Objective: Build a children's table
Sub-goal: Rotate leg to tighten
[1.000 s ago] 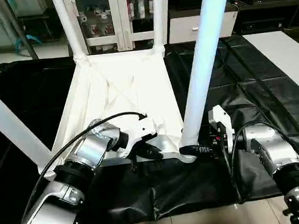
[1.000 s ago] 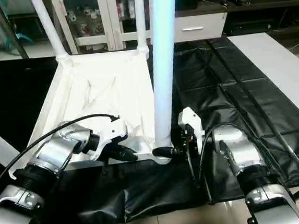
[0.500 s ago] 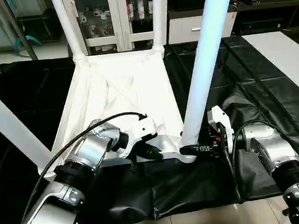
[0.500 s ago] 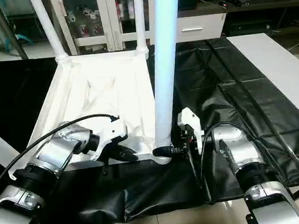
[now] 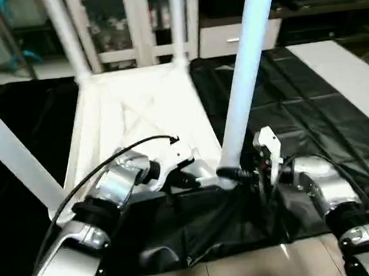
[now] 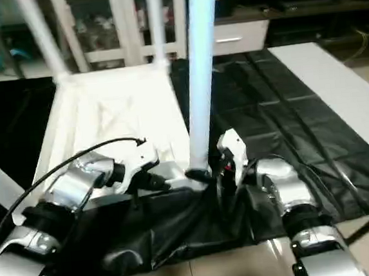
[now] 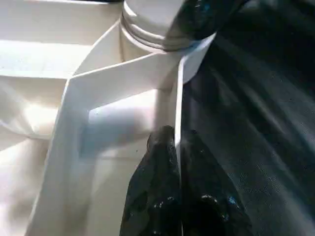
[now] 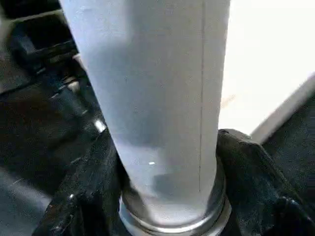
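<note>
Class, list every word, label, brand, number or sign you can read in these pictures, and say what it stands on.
None can be read.
Table top and its legs: plain white, no print visible.
Items in the cabinet behind: too blurred to read.
Left claw and right claw: no legible marking.

This looks like a robot test room dressed as a living space. A white cabinet (image 5: 129,26) with glass doors holds small jars and bottles, beside a low white drawer unit (image 5: 224,39) and dark shelving at the back. The worktop (image 5: 338,118) is draped in black sheeting, above a pale tiled floor (image 5: 260,264).
</note>
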{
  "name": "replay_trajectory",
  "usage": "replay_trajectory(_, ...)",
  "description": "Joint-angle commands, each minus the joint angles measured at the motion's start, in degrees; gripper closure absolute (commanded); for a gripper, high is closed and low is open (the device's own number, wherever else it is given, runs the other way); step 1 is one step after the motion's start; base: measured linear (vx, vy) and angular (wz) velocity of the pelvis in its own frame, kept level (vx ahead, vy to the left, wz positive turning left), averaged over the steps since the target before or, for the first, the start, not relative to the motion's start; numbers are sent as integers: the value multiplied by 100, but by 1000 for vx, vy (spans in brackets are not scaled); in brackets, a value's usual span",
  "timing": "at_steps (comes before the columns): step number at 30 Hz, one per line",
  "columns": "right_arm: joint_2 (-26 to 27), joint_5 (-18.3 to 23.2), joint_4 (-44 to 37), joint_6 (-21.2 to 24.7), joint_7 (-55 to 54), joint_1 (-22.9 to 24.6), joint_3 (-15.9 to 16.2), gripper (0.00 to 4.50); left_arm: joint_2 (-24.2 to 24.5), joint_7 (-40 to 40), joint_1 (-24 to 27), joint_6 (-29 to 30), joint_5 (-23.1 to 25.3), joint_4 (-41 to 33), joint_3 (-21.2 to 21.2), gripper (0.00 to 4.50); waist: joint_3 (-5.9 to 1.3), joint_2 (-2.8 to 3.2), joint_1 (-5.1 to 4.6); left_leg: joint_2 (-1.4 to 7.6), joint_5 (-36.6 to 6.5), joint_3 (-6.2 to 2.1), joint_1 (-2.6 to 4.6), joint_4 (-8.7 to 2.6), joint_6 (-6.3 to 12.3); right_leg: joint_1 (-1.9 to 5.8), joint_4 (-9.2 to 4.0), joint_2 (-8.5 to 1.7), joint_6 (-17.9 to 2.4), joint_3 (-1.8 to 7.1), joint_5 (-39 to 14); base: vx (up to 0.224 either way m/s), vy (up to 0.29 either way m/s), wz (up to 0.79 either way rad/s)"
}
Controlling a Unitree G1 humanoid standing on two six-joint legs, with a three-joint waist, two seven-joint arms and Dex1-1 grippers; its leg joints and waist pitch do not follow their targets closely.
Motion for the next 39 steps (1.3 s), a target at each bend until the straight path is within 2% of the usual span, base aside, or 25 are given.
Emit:
replay_trajectory(1, 380, -291, 249, -45, -1229, -27, 64, 201, -327, 472, -55, 43, -14, 385, -47, 450, -257, 7, -40, 173, -2474, -121, 67, -472, -73, 181, -564, -253, -945, 189, -2754, 0, 0, 0)
replay_trajectory(2, 504, -293, 315, -35, -1605, -74, -15, 201, -375, 625, -100, -13, 2, 477, -26, 450, -248, 15, -90, 159, -2560, -151, 26, -488, -111, 208, -574, -253, -815, 163, -2940, 0, 0, 0)
replay_trajectory(4, 818, -236, 520, 91, -2695, -257, -305, 201, -464, 946, -209, -177, 67, 701, 7, 450, -259, 18, -162, 142, -2664, -167, 39, -484, -106, 184, -620, -251, -702, 143, -3137, 0, 0, 0)
replay_trajectory(6, 1017, -316, 758, 81, -3754, -442, -474, 201, -538, 1244, -315, -271, 120, 861, 58, 450, -265, 57, -247, 140, -2635, -184, 22, -504, -140, 182, -617, -234, -755, 126, -2901, 0, 0, 0)
replay_trajectory(9, 1205, -428, 945, -9, -4672, -593, -612, 201, -598, 1473, -406, -372, 177, 1016, 98, 450, -286, 70, -284, 139, -2587, -185, 2, -513, -137, 202, -603, -226, -783, 118, -2619, 0, 0, 0)
replay_trajectory(10, 1306, -540, 1008, -123, -5055, -683, -608, 202, -607, 1497, -433, -414, 208, 1068, 93, 450, -278, 82, -294, 136, -2613, -164, 26, -508, -151, 150, -608, -225, -860, 138, -2474, 0, 0, 0)
replay_trajectory(11, 1388, -672, 1066, -221, -5282, -766, -535, 202, -617, 1528, -468, -463, 226, 1144, 93, 450, -283, 92, -297, 130, -2621, -166, 21, -507, -157, 156, -601, -226, -876, 135, -2438, 0, 0, 0)
replay_trajectory(14, 1550, -779, 1126, -434, -5359, -858, -433, 202, -619, 1549, -501, -536, 235, 1249, 90, 450, -295, 95, -294, 131, -2550, -128, 32, -496, -88, 154, -570, -205, -1006, 164, -1991, 0, 0, 0)
replay_trajectory(18, 1729, -525, 1094, -729, -5096, -849, -572, 202, -589, 1559, -515, -625, 230, 1369, 98, 450, -308, 107, -266, 140, -2383, -96, 30, -482, 27, 172, -537, -200, -1140, 182, -1672, 0, 0, 0)
replay_trajectory(20, 1778, -440, 910, -875, -4781, -775, -527, 202, -563, 1507, -502, -652, 239, 1395, 103, 450, -328, 86, -237, 147, -2091, -71, 28, -466, 121, 191, -505, -199, -1237, 189, -1365, 0, 0, 0)
replay_trajectory(23, 1762, -479, 711, -1041, -4437, -677, -378, 202, -536, 1473, -499, -736, 241, 1458, 101, 450, -332, 79, -226, 151, -1887, -70, 5, -459, 187, 221, -472, -197, -1297, 188, -1156, 0, 0, 0)
replay_trajectory(24, 1762, -479, 711, -1041, -4437, -677, -378, 167, -536, 1473, -499, -736, 241, 1458, 101, 450, -333, 86, -226, 152, -1856, -71, -3, -460, 199, 228, -467, -193, -1296, 186, -1130, 0, 0, 0)
replay_trajectory(25, 1652, -571, 443, -1166, -4353, -538, -269, 146, -519, 1444, -489, -791, 238, 1480, 97, 450, -333, 89, -228, 155, -1773, -70, -11, -458, 206, 240, -459, -185, -1292, 186, -1009, 0, 0, 0)
replay_trajectory(27, 1571, -586, 225, -1208, -4292, -431, -234, 123, -505, 1335, -473, -817, 227, 1458, 77, 450, -347, 84, -197, 160, -1711, -55, 21, -440, 249, 227, -451, -184, -1325, 192, -880, 0, 0, 0)
replay_trajectory(28, 1431, -573, -99, -1127, -4228, -267, -262, 114, -476, 1235, -462, -847, 234, 1441, 50, 450, -334, 86, -197, 155, -1676, -60, -12, -448, 280, 257, -441, -182, -1340, 191, -867, 0, 0, 0)
replay_trajectory(29, 1421, -570, -121, -1120, -4219, -256, -263, 105, -474, 1225, -462, -851, 235, 1440, 47, 450, -334, 86, -197, 155, -1676, -60, -12, -448, 280, 257, -441, -182, -1340, 191, -867, 0, 0, 0)
replay_trajectory(30, 1270, -528, -469, -994, -4067, -72, -288, 96, -427, 1074, -455, -919, 260, 1429, -5, 450, -327, 77, -168, 156, -1655, -57, -2, -446, 336, 257, -458, -181, -1270, 195, -954, 0, 0, 0)
replay_trajectory(32, 1035, -236, -1147, -680, -3472, 289, -279, 88, -368, 958, -436, -965, 277, 1423, -38, 450, -331, 104, -120, 167, -1672, -57, 23, -444, 338, 242, -462, -190, -1237, 207, -1047, 0, 0, 0)
replay_trajectory(34, 494, 300, -2307, -102, -2208, 990, -62, 88, -297, 805, -382, -1088, 286, 1427, -63, 450, -316, 102, -34, 189, -1782, -42, 67, -435, 471, 239, -487, -145, -1186, 223, -817, 0, 0, 0)
replay_trajectory(35, 409, 363, -2452, -31, -2047, 1087, -24, 88, -289, 778, -374, -1109, 287, 1427, -67, 450, -322, 88, -16, 187, -1729, -57, 36, -430, 500, 275, -458, -154, -1200, 224, -735, 0, 0, 0)
replay_trajectory(36, 108, 462, -2814, 116, -1633, 1364, 128, 88, -254, 661, -344, -1178, 287, 1414, -94, 450, -324, 120, 36, 200, -1711, -62, 20, -437, 518, 296, -473, -168, -1156, 218, -745, 0, 0, 0)
replay_trajectory(37, -116, 522, -3074, 214, -1354, 1565, 242, 88, -230, 569, -323, -1231, 289, 1407, -113, 450, -325, 87, 43, 188, -1678, -66, -6, -436, 510, 310, -467, -183, -1160, 214, -797, 0, 0, 0)
replay_trajectory(38, -397, 602, -3358, 322, -1039, 1806, 352, 88, -193, 424, -292, -1352, 289, 1395, -147, 450, -330, 158, 43, 191, -1710, -63, 4, -427, 480, 282, -462, -186, -1188, 217, -865, 0, 0, 0)
replay_trajectory(39, -985, 873, -3939, 653, -447, 2327, 422, 88, -120, 208, -251, -1527, 301, 1428, -186, 450, -299, 94, 41, 176, -1796, -59, -8, -432, 489, 311, -514, -173, -1121, 210, -1098, 0, 0, 0)
